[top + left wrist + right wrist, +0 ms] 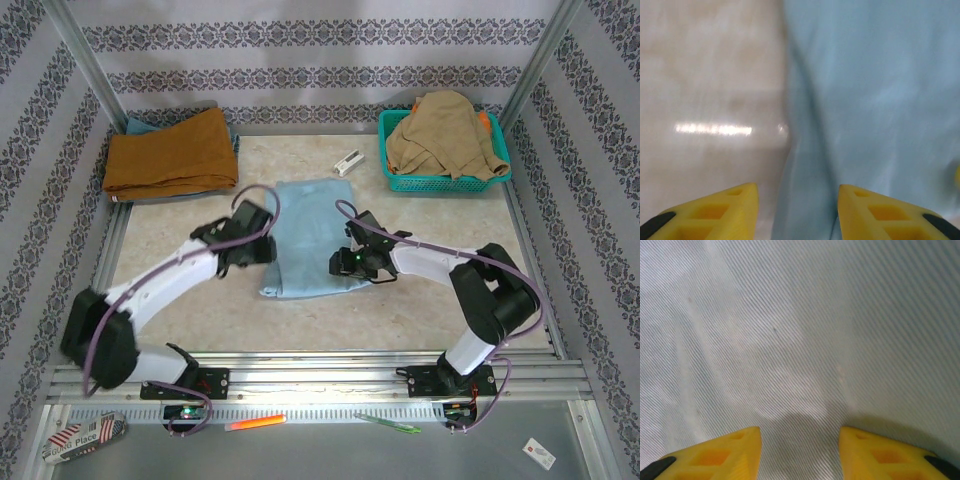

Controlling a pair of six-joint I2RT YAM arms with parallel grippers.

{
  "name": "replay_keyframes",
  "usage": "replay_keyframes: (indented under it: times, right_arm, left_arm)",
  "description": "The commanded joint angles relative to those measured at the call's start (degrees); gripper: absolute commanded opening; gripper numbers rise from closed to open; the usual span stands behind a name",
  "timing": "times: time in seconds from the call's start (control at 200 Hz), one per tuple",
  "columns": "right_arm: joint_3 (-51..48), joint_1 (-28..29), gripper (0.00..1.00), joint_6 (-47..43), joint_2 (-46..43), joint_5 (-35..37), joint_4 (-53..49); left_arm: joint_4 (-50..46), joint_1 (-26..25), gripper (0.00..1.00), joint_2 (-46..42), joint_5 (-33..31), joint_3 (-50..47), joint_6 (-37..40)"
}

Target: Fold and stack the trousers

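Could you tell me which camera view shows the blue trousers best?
The top external view: the folded trousers show nearly whole on the table, between both arms. The left wrist view shows their left edge against the table; the right wrist view, just close-up weave.

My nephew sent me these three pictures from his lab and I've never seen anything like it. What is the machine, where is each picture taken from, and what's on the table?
Two robot arms are bolted at the table's near edge. The wide picture looks down from above. The two close-ups come from cameras on the wrists, so the yellow fingers belong to the arms.

The left gripper and right gripper are both open, holding nothing, over the light blue trousers lying partly folded mid-table. An orange garment lies at the back left; a teal basket holds tan clothing.
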Motion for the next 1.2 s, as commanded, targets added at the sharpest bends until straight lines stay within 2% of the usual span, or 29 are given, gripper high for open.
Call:
replay_keyframes:
  times: [0.0,0.12,0.25,0.31,0.385,0.45,0.669,0.849,0.929,1.009,1.149,1.199]
  right_arm:
    - [-2.1,1.0,0.39,0.8,-2.8,3.2,-6.2]
    - [-4.9,3.0,0.21,3.6,-4.1,2.7,-3.2]
    - [-6.9,4.2,0.14,4.9,-3.6,2.5,-1.4]
    - [-7.5,3.9,0.13,4.5,-3.0,3.4,-1.9]
    - [-8.5,2.1,0.12,3.2,-2.2,3.5,-2.0]
    - [-8.6,-0.3,0.12,1.4,-1.4,3.3,-2.5]
    - [-2.2,-7.0,0.15,-5.8,4.8,3.0,-7.5]
    - [8.1,-8.8,0.17,-7.9,13.0,1.8,-10.2]
    - [14.0,-8.3,0.18,-8.1,16.6,1.7,-11.1]
    - [20.2,-8.4,0.18,-8.5,19.8,1.0,-13.3]
    - [24.9,-7.9,0.18,-8.3,19.2,0.6,-14.9]
    - [25.1,-7.6,0.21,-8.2,17.6,0.7,-15.4]
  left_arm:
    - [6.0,2.7,0.4,12.4,5.1,10.4,8.5]
    - [7.5,3.2,0.31,27.4,6.6,24.8,11.8]
    - [3.0,4.9,0.19,40.8,6.3,38.9,12.7]
    - [2.2,6.5,0.18,43.7,6.8,40.8,11.8]
    - [2.8,8.6,0.16,43.9,9.0,38.3,9.7]
    - [4.2,10.1,0.16,41.1,11.5,32.5,7.5]
    - [10.7,10.6,0.14,25.5,11.7,7.4,1.5]
    - [13.5,9.9,0.1,7.4,7.3,-14.7,-7.7]
    - [14.0,9.9,0.16,-1.2,6.9,-23.7,-11.6]
    - [14.6,9.9,0.22,-8.2,7.7,-28.4,-13.4]
    - [11.9,10.8,0.33,-12.8,6.6,-26.9,-11.3]
    - [11.0,11.4,0.44,-13.8,7.6,-24.4,-9.8]
